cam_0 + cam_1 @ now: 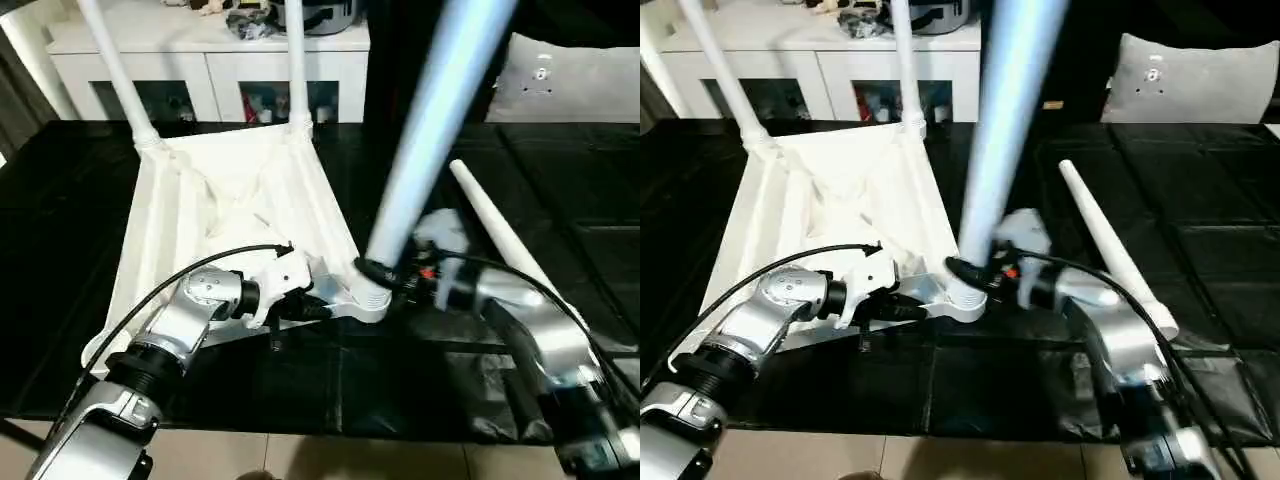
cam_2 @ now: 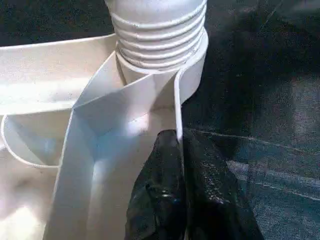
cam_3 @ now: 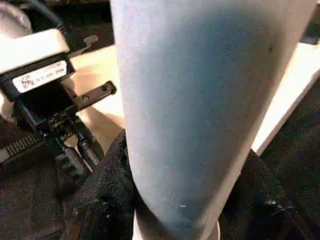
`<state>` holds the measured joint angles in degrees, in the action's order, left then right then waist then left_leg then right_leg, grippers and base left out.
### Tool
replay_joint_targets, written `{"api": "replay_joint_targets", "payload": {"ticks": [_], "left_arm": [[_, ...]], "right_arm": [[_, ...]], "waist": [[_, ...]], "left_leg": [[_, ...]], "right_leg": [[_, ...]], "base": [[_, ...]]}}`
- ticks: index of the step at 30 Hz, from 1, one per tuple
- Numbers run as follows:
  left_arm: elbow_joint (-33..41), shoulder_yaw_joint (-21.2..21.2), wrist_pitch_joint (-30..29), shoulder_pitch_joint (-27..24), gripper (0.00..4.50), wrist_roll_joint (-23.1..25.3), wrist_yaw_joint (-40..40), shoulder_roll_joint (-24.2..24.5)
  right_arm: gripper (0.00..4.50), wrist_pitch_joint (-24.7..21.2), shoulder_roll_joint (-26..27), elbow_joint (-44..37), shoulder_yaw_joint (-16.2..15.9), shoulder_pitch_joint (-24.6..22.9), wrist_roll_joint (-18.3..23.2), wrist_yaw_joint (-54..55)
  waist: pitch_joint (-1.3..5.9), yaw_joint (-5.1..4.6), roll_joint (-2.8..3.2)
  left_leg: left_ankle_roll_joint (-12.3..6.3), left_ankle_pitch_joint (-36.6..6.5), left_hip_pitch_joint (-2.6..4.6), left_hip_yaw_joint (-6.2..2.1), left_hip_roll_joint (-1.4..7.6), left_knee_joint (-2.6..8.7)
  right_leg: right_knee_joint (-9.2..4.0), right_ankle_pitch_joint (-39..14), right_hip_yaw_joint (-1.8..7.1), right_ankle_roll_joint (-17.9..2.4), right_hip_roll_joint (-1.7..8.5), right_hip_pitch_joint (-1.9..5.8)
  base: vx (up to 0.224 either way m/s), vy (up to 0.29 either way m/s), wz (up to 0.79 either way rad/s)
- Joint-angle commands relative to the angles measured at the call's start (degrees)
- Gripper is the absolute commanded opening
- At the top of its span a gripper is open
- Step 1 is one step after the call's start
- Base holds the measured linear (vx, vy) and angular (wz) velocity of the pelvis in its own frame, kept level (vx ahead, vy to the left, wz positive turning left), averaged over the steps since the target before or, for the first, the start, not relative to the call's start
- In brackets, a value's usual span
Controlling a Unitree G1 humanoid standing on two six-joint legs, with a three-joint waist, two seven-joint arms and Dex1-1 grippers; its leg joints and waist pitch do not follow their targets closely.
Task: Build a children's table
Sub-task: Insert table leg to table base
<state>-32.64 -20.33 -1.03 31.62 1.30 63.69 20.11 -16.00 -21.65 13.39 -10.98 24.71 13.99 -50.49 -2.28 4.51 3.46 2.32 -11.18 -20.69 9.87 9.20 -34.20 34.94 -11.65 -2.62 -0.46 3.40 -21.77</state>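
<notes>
Right gripper (image 1: 975,272) is clamped round the third leg (image 1: 1005,120) at the near corner socket (image 1: 958,297), while the left gripper (image 1: 305,305) pinches the tabletop's rim (image 2: 176,107) shut, probably steadying it.

Both silver forearms reach inward. The left end effector (image 1: 312,310) is pinched closed (fingers together); the right end effector (image 1: 378,272) clasps something.

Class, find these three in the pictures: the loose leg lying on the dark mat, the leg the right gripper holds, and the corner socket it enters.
Loose leg (image 1: 505,235), left eye view, mid-shaft.
Held leg (image 1: 430,120), left eye view, upper shaft.
Corner socket (image 2: 192,82), left wrist view, outer wall.
</notes>
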Motion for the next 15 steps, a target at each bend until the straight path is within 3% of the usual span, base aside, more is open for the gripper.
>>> {"api": "replay_joint_targets", "payload": {"ticks": [1, 3, 6, 7, 15], "left_arm": [[-0.2, -3.36, 1.53, 0.22, 0.0, 1.03, 3.26, -0.36], [-0.88, -3.33, 1.77, 0.76, 0.0, 1.16, 3.39, -0.4], [-2.17, -3.1, 2.05, 1.88, 0.0, 1.37, 3.69, -0.44], [-3.0, -2.69, 1.98, 2.56, 0.0, 1.49, 3.75, -0.55], [-3.57, -1.76, 0.81, 2.77, 0.0, 1.0, 3.47, -0.43]], "right_arm": [[1.86, -3.11, -1.52, 6.09, -3.04, -1.75, -4.27, -0.76], [1.86, -2.93, -1.59, 6.64, -3.65, -1.49, -4.71, -1.32], [1.86, -2.75, -1.57, 6.93, -4.41, -1.29, -5.06, -1.57], [1.86, -2.68, -1.44, 6.83, -4.71, -1.25, -4.98, -1.51], [1.86, -2.87, -0.55, 5.93, -4.43, -2.24, -4.78, -0.65]], "waist": [[2.43, -0.51, -0.23], [2.45, -0.55, -0.72], [2.42, -0.56, -0.66], [2.34, -0.59, -0.89], [2.17, -0.64, -0.77]], "left_leg": [[-0.22, -16.85, 0.65, -1.6, 3.91, 4.76], [-0.29, -16.89, 0.68, -1.57, 4.04, 4.86], [-0.29, -17.2, 0.73, -1.57, 3.91, 4.87], [-0.13, -18.06, 0.86, -1.56, 3.92, 4.9], [0.39, -19.98, 1.04, -1.78, 4.03, 5.17]], "right_leg": [[-5.48, -20.48, 2.97, -10.86, 5.18, 1.54], [-5.42, -19.33, 2.99, -11.07, 5.11, 1.6], [-5.42, -19.95, 2.99, -10.99, 5.17, 1.54], [-5.64, -21.8, 3.04, -10.61, 5.24, 1.43], [-6.07, -25.59, 3.15, -9.39, 5.38, 1.16]], "base": [[0.0, 0.0, 0.0], [0.0, 0.0, 0.0], [0.0, 0.0, 0.0], [0.0, 0.0, 0.0], [0.0, 0.0, 0.0]]}}
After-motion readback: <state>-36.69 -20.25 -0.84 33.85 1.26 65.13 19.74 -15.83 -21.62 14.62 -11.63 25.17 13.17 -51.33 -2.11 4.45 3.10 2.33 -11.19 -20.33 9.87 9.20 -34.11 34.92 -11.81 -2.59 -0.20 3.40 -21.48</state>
